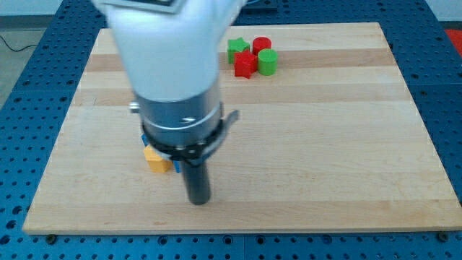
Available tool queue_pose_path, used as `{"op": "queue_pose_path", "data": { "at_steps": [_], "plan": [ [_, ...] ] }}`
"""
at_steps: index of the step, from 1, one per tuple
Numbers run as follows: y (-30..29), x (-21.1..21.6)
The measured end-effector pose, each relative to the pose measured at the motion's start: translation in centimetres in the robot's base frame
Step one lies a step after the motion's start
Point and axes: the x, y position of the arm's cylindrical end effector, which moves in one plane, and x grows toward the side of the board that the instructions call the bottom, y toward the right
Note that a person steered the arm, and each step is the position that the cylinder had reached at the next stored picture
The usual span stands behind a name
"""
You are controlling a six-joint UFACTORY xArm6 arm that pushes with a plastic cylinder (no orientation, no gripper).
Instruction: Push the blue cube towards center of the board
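My tip [198, 200] sits just right of the yellow block [156, 159] (no jaws here), blue block [176, 166] mostly hidden

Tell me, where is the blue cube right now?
The blue cube is in the view's lower left, mostly hidden behind the arm; only a sliver shows, beside the orange block and just above my tip.

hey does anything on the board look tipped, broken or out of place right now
Nothing stands out. Four red and green blocks sit clustered at the view's top; my tip is beside the orange block, with the blue cube mostly hidden behind my rod.
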Motion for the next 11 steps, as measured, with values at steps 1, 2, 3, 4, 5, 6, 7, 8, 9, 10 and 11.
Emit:
{"op": "queue_pose_path", "data": {
  "at_steps": [1,2,3,4,5,6,7,8,9,10,11],
  "plan": [
    [-1.5,-1.3],
    [-2.1,-2.1],
    [-4.0,-2.1],
    [-4.5,-3.8],
    [-4.8,-5.5],
    [-3.8,-5.7],
    [1.1,-5.7],
    [4.9,-6.8],
    [5.1,-6.3],
    [5.7,-2.9],
    [8.6,-2.9]
  ]
}}
